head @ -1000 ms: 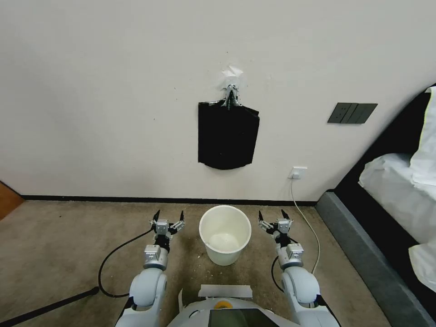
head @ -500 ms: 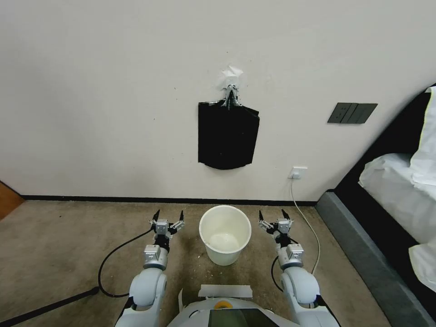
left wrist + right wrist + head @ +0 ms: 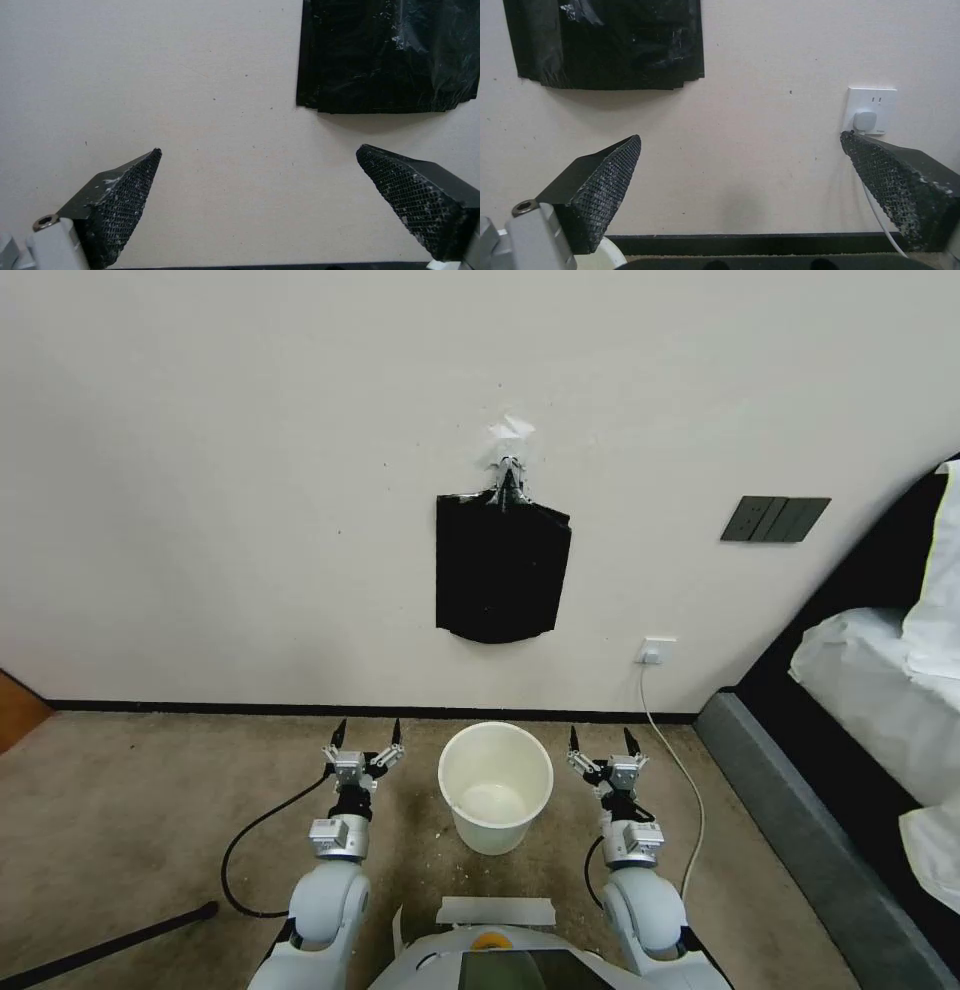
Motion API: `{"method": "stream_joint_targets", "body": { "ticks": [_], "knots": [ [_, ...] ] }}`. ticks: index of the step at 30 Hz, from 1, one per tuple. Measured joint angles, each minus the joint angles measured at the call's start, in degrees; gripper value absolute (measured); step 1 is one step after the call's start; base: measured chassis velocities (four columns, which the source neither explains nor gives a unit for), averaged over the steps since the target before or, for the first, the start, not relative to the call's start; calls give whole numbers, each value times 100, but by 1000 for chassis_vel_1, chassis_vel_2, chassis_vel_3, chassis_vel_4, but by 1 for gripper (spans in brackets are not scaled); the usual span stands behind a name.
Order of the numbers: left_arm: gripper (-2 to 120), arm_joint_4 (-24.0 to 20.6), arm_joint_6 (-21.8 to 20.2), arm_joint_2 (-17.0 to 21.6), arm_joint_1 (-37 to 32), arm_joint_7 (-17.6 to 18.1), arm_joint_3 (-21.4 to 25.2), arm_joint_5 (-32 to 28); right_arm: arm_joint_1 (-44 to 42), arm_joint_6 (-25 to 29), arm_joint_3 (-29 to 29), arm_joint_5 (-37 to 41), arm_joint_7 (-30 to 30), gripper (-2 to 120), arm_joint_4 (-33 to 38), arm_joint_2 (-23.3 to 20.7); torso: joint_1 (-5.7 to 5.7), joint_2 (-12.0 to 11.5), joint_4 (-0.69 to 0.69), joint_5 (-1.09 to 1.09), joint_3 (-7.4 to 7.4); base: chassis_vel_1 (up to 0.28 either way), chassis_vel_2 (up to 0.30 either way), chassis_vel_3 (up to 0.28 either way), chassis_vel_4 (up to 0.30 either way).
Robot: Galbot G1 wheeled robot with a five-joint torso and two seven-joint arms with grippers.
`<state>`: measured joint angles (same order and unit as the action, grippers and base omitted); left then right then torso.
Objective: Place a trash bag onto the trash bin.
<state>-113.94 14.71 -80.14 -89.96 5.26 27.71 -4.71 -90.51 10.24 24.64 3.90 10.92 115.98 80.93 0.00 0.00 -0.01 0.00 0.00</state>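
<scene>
Two glossy white, rounded arm shells taper into silver-grey metal wrist blocks with small dark fittings. The left gripper (image 3: pixel 367 737) and the right gripper (image 3: pixel 600 740) each carry a pair of slim, pointed black fingers (image 3: pixel 125 202) shaped like wedges, their inner faces covered in fine cross-hatched mesh rubber flecked with pale scuffs. A dark hex-socket screw (image 3: pixel 45 222) sits in a light-grey finger mount. Thin black cables (image 3: pixel 262 830) loop from the wrists. The white torso top (image 3: pixel 500 960) bears an orange-yellow round marking and a dark panel.
</scene>
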Motion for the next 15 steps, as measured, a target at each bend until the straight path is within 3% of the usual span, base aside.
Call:
{"method": "stream_joint_targets", "body": {
  "ticks": [4, 6, 8, 10, 12, 15],
  "knots": [
    [100, -62, 34, -21, -75, 6, 4, 96, 126, 59, -121, 313, 88, 100, 9, -303, 0, 0, 0, 1, 0, 0, 0, 0, 0],
    [100, -92, 78, 10, -125, 8, 14, 149, 382, 96, -379, 979, 170, 100, 20, -863, 0, 0, 0, 2, 0, 0, 0, 0, 0],
    [100, -96, 83, 25, -136, 8, 16, 149, 472, 91, -448, 1185, 172, 100, 32, -1045, 0, 0, 1, 2, 0, 0, 0, 0, 0],
    [100, -133, 90, 192, -236, 6, -20, 45, 960, -31, -763, 2042, 165, 100, 57, -1697, 0, 0, 0, 1, 0, 0, 0, 0, 0],
    [100, -140, 93, 237, -262, 4, -32, 25, 1124, -74, -848, 2230, 148, 100, 57, -1819, 0, 0, 1, 1, 0, 0, 0, 0, 0],
    [100, -189, 134, 369, -343, -14, -36, 7, 2112, -332, -1240, 2929, 43, 100, -52, -2078, 0, 0, 2, 0, 0, 0, 0, 0, 0]
  ]
}}
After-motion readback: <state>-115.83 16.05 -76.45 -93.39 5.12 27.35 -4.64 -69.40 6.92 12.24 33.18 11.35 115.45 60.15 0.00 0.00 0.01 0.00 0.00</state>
